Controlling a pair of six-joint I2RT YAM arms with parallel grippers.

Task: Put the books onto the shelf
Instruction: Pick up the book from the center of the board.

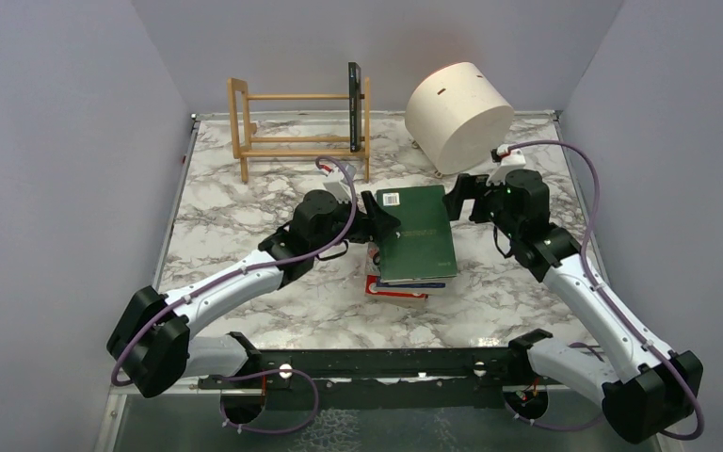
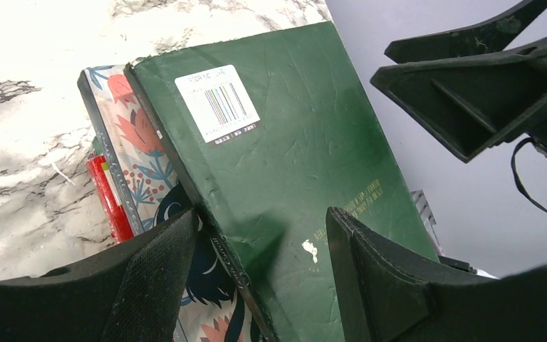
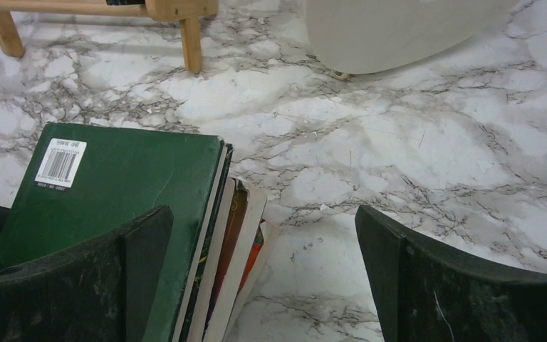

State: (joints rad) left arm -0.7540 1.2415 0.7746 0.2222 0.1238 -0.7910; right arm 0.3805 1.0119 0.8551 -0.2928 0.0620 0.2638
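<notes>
**A:** Largest holdings first?

**B:** Marble table (image 1: 245, 311), bearing everything. Cream drum (image 1: 458, 113), back right, no part of the job. Shelf (image 1: 292, 96), light wood, back left, with one dark book (image 1: 354, 108) upright at its right end.

**A:** The other books?

**B:** One stack of books (image 1: 414, 282), centre of the table, well apart from the shelf. The top item is a dark green book (image 1: 417, 231): broad, thin and hard-covered. I judge it stiff and light. The cover looks smooth and slightly creased, so it is probably slippery under a flat pad. A floral book (image 2: 139, 157) lies directly beneath it.

**A:** Where should it be taken?

**B:** By the spine, which runs along the left edge. Put pads on both faces near mid-length, so it does not swing.

**A:** Grippers?

**B:** Left gripper (image 1: 381, 218): jaws about half spread, astride that spine edge. One finger is over the cover and the other is outside it. It has not clamped on the book.

Right gripper (image 1: 458, 196): jaws spread wide at the stack's right side, holding nothing.

**A:** Smallest?

**B:** Barcode label (image 1: 392, 199), white, on the green cover's far left corner.
</notes>
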